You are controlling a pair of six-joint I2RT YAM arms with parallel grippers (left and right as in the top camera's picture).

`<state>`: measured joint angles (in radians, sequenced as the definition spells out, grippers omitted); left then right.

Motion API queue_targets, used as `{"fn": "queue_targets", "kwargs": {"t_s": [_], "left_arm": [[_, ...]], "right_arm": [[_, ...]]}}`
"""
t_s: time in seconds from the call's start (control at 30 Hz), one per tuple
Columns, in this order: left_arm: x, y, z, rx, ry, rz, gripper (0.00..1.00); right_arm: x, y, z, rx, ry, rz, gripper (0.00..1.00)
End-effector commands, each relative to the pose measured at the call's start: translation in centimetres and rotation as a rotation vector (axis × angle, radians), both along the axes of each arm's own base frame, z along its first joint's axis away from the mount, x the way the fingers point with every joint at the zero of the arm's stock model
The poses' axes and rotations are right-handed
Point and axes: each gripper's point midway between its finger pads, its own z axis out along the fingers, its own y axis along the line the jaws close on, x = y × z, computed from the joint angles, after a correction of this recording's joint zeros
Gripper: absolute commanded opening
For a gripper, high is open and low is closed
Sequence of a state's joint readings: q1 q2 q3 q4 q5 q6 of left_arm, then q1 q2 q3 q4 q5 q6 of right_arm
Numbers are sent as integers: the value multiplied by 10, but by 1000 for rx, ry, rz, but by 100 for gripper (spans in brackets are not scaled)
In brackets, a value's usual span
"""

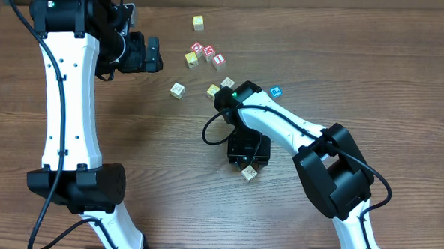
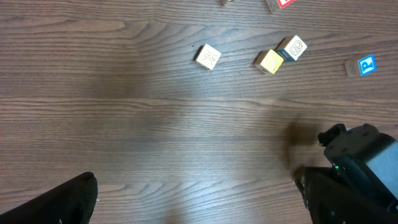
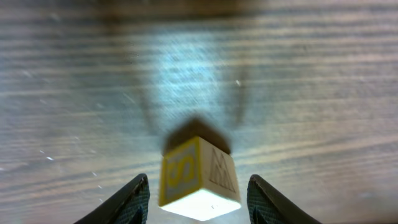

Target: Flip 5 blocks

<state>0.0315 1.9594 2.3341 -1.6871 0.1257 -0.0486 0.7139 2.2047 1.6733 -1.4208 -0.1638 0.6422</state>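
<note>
The overhead camera looks straight down on the whole table, with the arm bases at 6 o'clock. The left wrist camera hangs high and looks down on the wood. Toward 1 o'clock it shows a cream block, a yellow block and a blue block, all 3 also seen overhead. The right wrist camera sits very near the wood and looks between its fingers at 1 cube at 6 o'clock, which is also in the overhead view.

Evenly bright overhead, shadows soft. The right wrist view is blurry, with pale glare, perhaps a lamp's, on the table.
</note>
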Motion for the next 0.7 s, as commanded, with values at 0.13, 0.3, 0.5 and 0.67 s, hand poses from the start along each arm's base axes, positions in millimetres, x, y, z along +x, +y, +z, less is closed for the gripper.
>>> {"fn": "queue_targets", "kwargs": {"t_s": [0.13,0.3,0.5,0.67], "left_arm": [[0,-1,-5,8,15,-16,100],[0,-1,-5,8,15,-16,100],[0,-1,-5,8,15,-16,100],[0,-1,-5,8,15,-16,100]], "right_arm": [[-7,-3,0,-19,13,34,52],[-8,-1,-7,-9,1,42,53],[-8,0,-7,-7,3,40,52],[-13,1,-6,-17,13,21,47]]}}
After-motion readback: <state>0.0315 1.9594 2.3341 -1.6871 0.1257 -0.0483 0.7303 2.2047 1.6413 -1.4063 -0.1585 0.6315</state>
